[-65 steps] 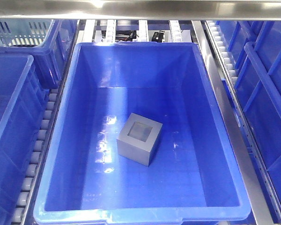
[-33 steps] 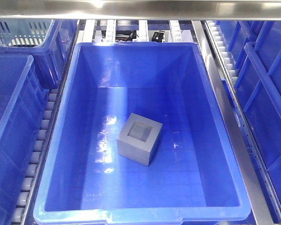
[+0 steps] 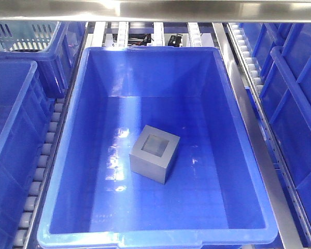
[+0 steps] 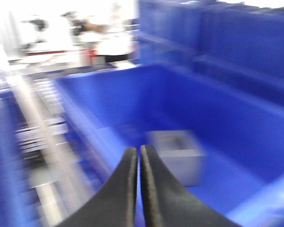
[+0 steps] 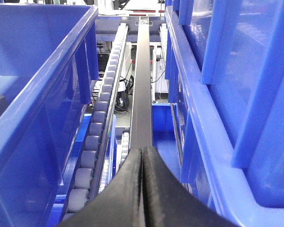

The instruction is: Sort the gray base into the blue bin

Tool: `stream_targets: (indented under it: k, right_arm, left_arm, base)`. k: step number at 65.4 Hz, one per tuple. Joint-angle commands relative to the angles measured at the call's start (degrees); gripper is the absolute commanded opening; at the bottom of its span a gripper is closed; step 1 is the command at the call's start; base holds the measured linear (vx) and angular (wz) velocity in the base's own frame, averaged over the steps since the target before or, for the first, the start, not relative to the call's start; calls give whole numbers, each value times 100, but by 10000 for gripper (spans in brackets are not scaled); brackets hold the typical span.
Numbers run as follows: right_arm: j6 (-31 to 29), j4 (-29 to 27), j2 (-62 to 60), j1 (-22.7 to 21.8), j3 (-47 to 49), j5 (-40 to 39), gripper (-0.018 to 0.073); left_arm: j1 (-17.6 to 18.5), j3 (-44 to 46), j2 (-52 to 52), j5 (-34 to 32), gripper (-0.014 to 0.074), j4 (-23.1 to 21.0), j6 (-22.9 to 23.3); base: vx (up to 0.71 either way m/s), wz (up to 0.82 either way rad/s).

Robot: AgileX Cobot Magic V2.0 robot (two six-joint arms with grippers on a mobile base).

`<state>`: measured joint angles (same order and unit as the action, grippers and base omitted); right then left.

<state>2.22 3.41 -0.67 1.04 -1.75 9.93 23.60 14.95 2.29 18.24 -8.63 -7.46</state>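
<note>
Two pincers show, each only in its own wrist view, and both have their black fingers pressed together with nothing between them. The left gripper [image 4: 136, 153] has only a hairline seam between its tips; it hangs free above the near-left rim of the bin [image 4: 85, 125], touching nothing that can be seen. That view is blurred, so fine detail is lost, but the base [image 4: 177, 153] is plain enough on the bin floor beyond the fingertips, well apart from them.

From the front view, the base [image 3: 154, 154] rests flat on the floor of the bin [image 3: 155, 238], roughly at its centre, a little nearer the near wall than the far one. It sits turned at a slight angle to the walls, with its square recess facing up. It touches no wall. No arm or gripper appears in this view.

The right gripper [image 5: 142, 153] is likewise closed tip to tip and empty. It points along a dark rail [image 5: 143, 85] running far into the scene, with a roller track [image 5: 102, 118] just left of it. A blue wall stands on its left and other blue bins [image 5: 236, 94] on its right; the fingers touch none of them.

A pale-blue basket [image 3: 23, 33] stands at the far left, behind another blue bin.
</note>
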Motion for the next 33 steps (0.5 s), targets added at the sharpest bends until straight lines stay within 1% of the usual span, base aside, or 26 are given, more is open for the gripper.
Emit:
stream_targets:
  k: [1,9,16,22,28,31,33]
  right_arm:
    - [-31,35,-70,-26,-83,-427,-9]
    - [-31,35,-70,-26,-83,-427,-9]
    - [-31,35,-70,-26,-83,-427,-9]
    - [-31,35,-70,-26,-83,-427,-9]
    - [-31,35,-70,-26,-83,-427,-9]
    - [-31,35,-65,-26,-83,-427,-9]
    - [-31,35,-65,-26,-83,-427,-9]
  left_arm:
    - [-583,-244,84,-864,-7,201,4]
    - [-1313,-782,84,-1242,-7,262,9]
    - [-1727,-1182,73,-1357,-7,262,64]
    - [-1974,-1424,-73,-1396,-6,262,64]
    - [-2133,-1722,-409,-1562,-6,262,70]
    - [-2187,-1839,-405,-1774,-6,314,183]
    - [-2220,-1816,-382,-1653,-6,413,331]
  base:
    - [0,0]
    - [0,0]
    - [0,0]
    - [0,0]
    - [0,0]
    - [0,0]
    - [0,0]
